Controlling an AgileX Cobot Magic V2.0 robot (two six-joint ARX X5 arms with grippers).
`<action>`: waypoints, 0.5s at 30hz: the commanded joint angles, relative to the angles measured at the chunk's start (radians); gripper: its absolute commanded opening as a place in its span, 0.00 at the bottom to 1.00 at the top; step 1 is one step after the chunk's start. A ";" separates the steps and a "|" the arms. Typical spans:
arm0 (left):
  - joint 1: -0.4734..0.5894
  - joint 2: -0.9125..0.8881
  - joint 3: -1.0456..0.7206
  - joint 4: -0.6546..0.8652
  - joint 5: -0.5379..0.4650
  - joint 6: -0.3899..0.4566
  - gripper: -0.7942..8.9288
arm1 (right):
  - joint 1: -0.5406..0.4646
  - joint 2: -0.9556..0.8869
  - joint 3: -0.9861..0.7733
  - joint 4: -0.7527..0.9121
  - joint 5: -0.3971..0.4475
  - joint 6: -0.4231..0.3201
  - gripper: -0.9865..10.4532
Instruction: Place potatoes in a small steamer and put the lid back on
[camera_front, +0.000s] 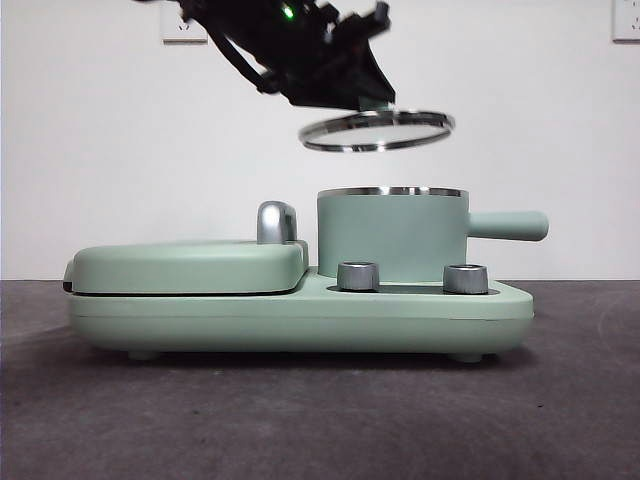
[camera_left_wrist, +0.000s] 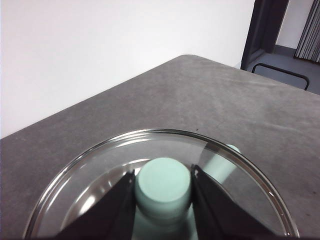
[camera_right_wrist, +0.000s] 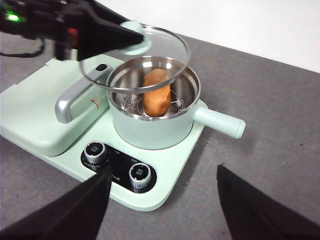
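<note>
Two orange-brown oblong potatoes lie inside the mint-green steel-rimmed steamer pot (camera_right_wrist: 150, 131) at the cooker base's (camera_right_wrist: 165, 192) handle end. Left gripper (camera_left_wrist: 163, 186) clamped on the round glass lid's (camera_front: 378, 130) knob, above the pot, apart. Right gripper (camera_right_wrist: 162, 197): jaws apart, empty.

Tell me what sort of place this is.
Probably an indoor robot test room, not a home kitchen: a bare grey table, plain white wall with sockets, and one mint-green cooking appliance standing alone.

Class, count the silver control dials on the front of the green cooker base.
2: left dial sits below the steamer pot; right dial sits nearer the pot's handle. None seem hidden.
</note>
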 joint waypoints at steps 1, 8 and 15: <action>-0.009 0.055 0.076 0.031 -0.002 0.011 0.09 | 0.005 0.006 0.005 -0.005 0.002 0.006 0.38; -0.009 0.114 0.110 0.038 -0.002 0.034 0.09 | 0.005 0.006 0.005 -0.021 0.002 0.003 0.38; -0.009 0.150 0.110 0.040 -0.002 0.037 0.09 | 0.005 0.006 0.005 -0.021 0.004 0.002 0.38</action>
